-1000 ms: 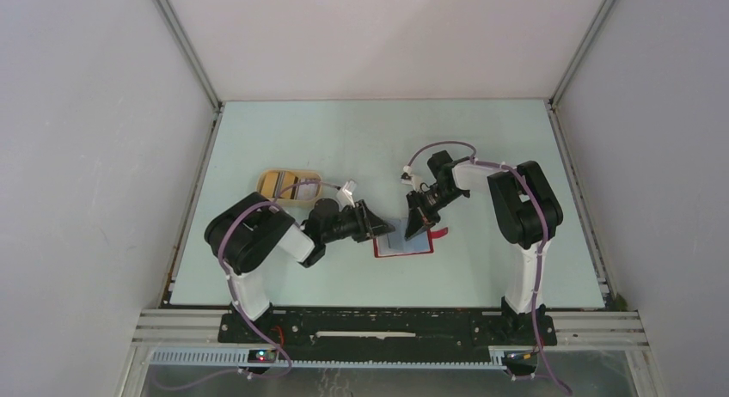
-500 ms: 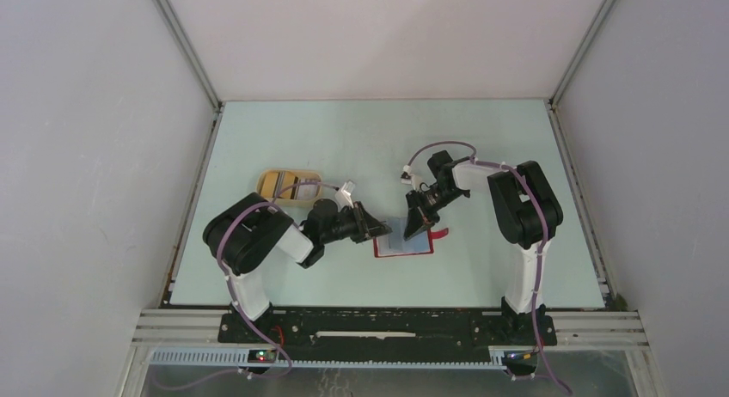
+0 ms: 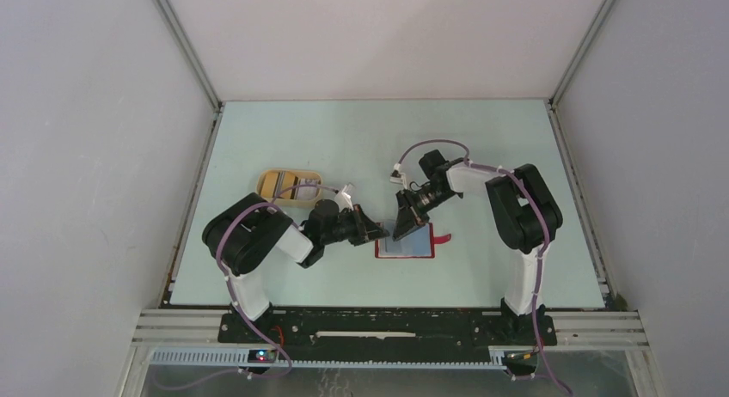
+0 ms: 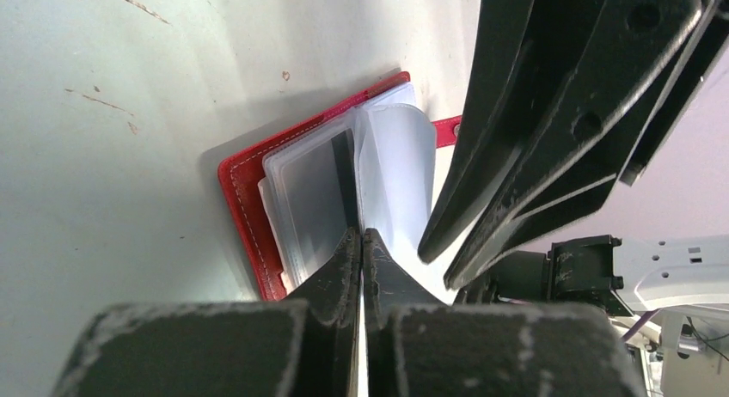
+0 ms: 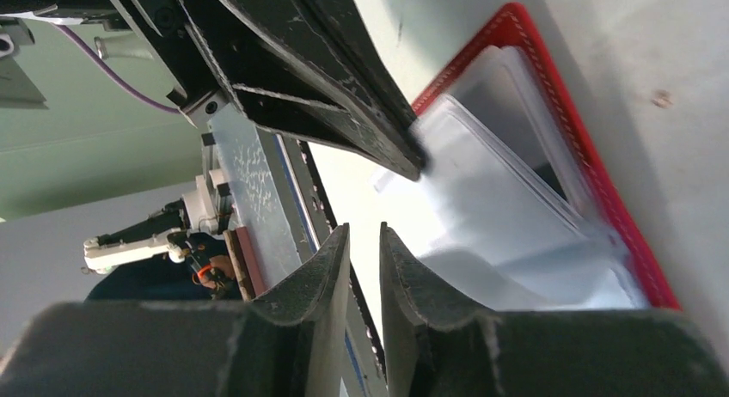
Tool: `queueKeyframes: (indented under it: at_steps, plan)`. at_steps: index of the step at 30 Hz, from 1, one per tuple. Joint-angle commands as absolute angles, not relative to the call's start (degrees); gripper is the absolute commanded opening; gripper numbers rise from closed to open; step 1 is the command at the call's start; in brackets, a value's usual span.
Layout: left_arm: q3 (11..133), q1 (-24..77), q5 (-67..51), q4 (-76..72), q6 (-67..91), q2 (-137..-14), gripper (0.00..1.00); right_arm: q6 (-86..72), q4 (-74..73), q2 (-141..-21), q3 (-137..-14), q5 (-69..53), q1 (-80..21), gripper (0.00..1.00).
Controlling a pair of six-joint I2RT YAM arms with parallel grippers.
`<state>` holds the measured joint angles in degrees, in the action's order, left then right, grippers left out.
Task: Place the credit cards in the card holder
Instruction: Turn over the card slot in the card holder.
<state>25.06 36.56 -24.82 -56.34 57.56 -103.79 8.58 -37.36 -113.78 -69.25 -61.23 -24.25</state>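
Sleeve-opening step: left gripper pinched together at the card holder, right gripper slightly apart and empty; next you fetch one of the credit cards lying left of it.

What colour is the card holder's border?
The card holder has a red border; clearest in left wrist view.

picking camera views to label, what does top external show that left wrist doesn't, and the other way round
Only top external: the tan tray with cards in it, lying apart from the holder. Only left wrist: the holder's clear sleeves fanned up, and the left gripper shut, its tips meeting at a sleeve's edge. Both: the red card holder lying open, with the right gripper close over it.
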Motion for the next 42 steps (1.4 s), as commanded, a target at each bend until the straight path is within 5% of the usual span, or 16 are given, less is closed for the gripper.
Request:
queueKeyframes:
  at_steps: [1, 28, 42]
  plan:
    - [24.92, 36.29, -25.64, -59.28, 57.45, -101.94, 0.02, 6.23, -34.09, -112.72, -69.43, -61.67, -27.07, 0.27]
    - [24.51, 36.14, -25.37, -62.35, 58.93, -104.04, 0.19, 5.85, -35.74, -112.67, -68.67, -46.96, -25.44, 0.24]
    - [24.13, 34.5, -16.84, -38.59, 45.24, -88.17, 0.32, 10.69, -38.94, -108.1, -67.59, -45.53, -20.87, 0.25]
